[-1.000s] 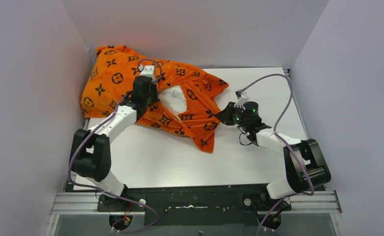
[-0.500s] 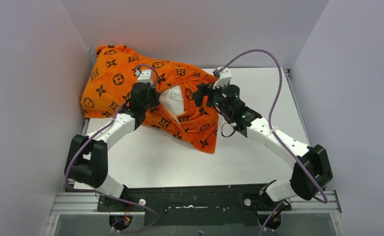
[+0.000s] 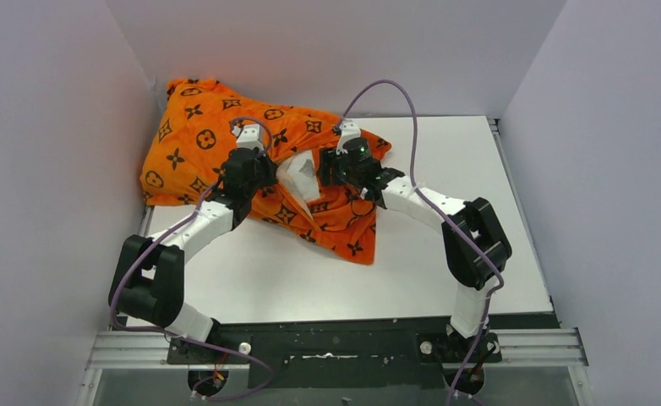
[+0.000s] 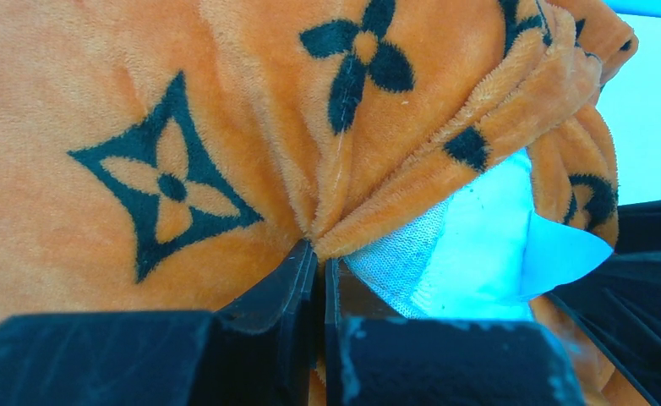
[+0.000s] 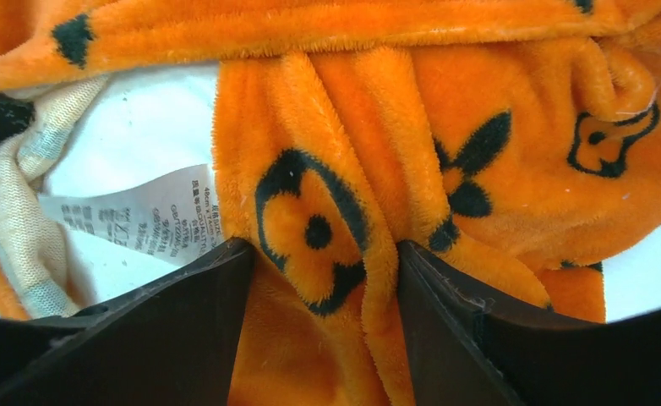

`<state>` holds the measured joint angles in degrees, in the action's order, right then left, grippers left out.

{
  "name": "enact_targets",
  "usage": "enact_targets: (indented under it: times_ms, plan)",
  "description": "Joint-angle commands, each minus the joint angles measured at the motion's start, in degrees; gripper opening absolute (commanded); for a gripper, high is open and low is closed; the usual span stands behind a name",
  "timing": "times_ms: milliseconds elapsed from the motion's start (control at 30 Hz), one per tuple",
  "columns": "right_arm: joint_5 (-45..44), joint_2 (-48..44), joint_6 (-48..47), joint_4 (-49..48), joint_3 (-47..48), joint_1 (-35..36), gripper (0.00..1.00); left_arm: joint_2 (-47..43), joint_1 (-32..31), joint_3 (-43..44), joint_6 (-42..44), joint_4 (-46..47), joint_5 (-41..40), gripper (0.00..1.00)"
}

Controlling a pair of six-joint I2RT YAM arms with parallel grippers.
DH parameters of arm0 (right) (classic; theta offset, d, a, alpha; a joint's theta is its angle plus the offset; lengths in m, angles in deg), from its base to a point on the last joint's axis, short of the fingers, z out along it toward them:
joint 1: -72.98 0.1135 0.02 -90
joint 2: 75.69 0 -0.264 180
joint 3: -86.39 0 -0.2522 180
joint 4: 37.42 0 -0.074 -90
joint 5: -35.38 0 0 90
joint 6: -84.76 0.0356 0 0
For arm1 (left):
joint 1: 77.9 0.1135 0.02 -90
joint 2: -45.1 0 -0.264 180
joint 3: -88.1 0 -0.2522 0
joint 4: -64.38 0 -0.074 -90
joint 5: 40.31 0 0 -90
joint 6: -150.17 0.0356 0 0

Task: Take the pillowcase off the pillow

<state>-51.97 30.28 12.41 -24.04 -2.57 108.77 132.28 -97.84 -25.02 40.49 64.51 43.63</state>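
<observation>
- Two black grippers meet at the open slit of the pillowcase, which lies bunched at the far left corner of the white table, against the grey wall.
- The pillowcase is thick, bright orange plush with a short fuzzy nap. It is printed with black four-petal flowers, diamonds and ringed circles.
- It is crumpled into soft ridges, and one pointed corner reaches toward the near side.
- The pillow shows in the slit as plain white cloth with a fine woven texture. A white label with small print lies against it.
- The left gripper is clamped tight on one rim of the slit, and puckers fan out from its flat black tips.
- The right gripper straddles a fat fold of plush at the other rim. Its jaws stand apart and the fold touches both, but I cannot tell whether it is squeezed.
</observation>
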Motion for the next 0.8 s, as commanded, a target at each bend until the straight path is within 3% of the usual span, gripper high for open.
enact_targets:
  times_ms: [0, 167, 300, 567, 767]
  plan:
    - [0.3, 1.2, 0.9, 0.1, 3.5, 0.4, 0.54, -1.4, -1.5, -1.2, -2.1, 0.8, 4.4, 0.00]
    - [-2.4, 2.2, 1.4, 2.9, 2.2, 0.1, 0.02, -2.2, -1.4, -1.7, -1.8, 0.3, 4.1, 0.00]
    - [-3.9, -2.7, 3.1, 2.0, -5.7, -3.4, 0.00, -4.0, -0.9, -1.7, -1.2, -1.0, 2.9, 0.00]
    - [-9.5, -22.4, 6.0, 3.1, -25.4, -15.9, 0.00, -8.6, 0.0, -3.2, -1.0, -2.0, 0.8, 0.00]
    - [-5.1, -32.9, 13.2, 1.7, -37.5, -31.0, 0.00, -10.1, 1.2, -3.6, -1.1, -2.9, 0.2, 0.00]
